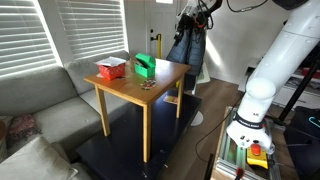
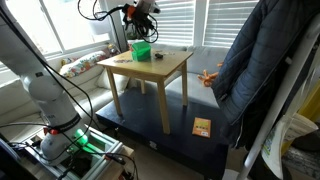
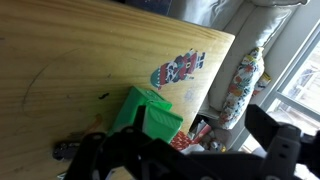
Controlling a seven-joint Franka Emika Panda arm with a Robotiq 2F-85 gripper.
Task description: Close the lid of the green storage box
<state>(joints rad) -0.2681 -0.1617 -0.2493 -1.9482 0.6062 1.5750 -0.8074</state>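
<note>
Green storage box (image 1: pixel 147 69) standing open near the far edge of the tabletop (image 1: pixel 135 92), lid not yet down.

Left to right in an exterior view: one red and white box (image 1: pixel 110 68) toward the left-hand corner, then one green storage box near it along the same far edge, then one end effector (image 2: pixel 140 27) hanging high to the right of the green box, touching nothing. In the wrist view, fingers (image 3: pixel 90 155) spread wide and empty. One lid (image 3: pixel 127 108), raised from one edge of the box and apparently hinged there. Judged thin, stiff, light plastic, smooth and probably slippery; likely to skid over the wood if shoved sideways. Better met with a gentle downward press on the free edge, farthest from the hinge, than with a pinch. Also one printed sticker (image 3: pixel 178 70) on the wood.
</note>
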